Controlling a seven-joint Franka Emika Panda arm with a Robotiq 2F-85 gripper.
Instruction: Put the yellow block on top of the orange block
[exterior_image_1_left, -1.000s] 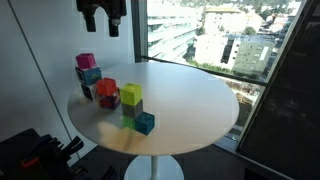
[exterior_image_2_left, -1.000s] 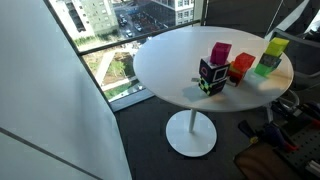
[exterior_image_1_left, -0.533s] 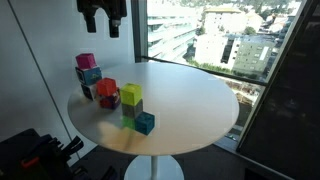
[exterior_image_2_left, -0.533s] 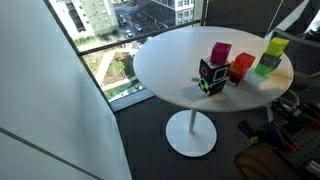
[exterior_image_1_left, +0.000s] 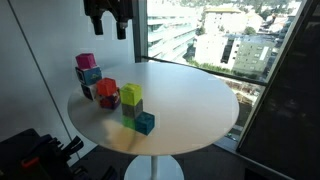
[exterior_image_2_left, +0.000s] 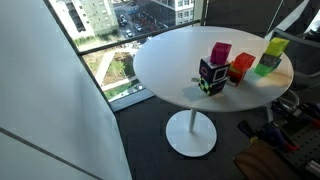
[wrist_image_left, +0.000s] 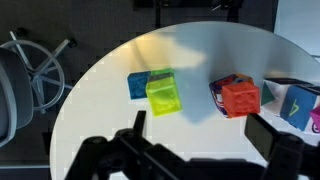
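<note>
The gripper (exterior_image_1_left: 109, 29) is matte black: a blocky body cut off by the top edge of the frame in an exterior view, with 2 dark fingers (wrist_image_left: 270, 140) below it. In the wrist view they appear as black, angular linkages along the bottom edge.

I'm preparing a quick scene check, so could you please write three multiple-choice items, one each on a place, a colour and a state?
1. On the table, what does the yellow block rest on? A) the gray block B) the orange block C) the bare table
2. What colour is the single block beside that stack? A) pink B) blue C) orange
3. How is the gripper? A) shut on the yellow block B) shut on the green block C) open, empty, high above the table
Answers: 1 A, yellow sits directly on gray; 2 B, the wrist view shows it blue; 3 C, fingers apart, nothing between.
</note>
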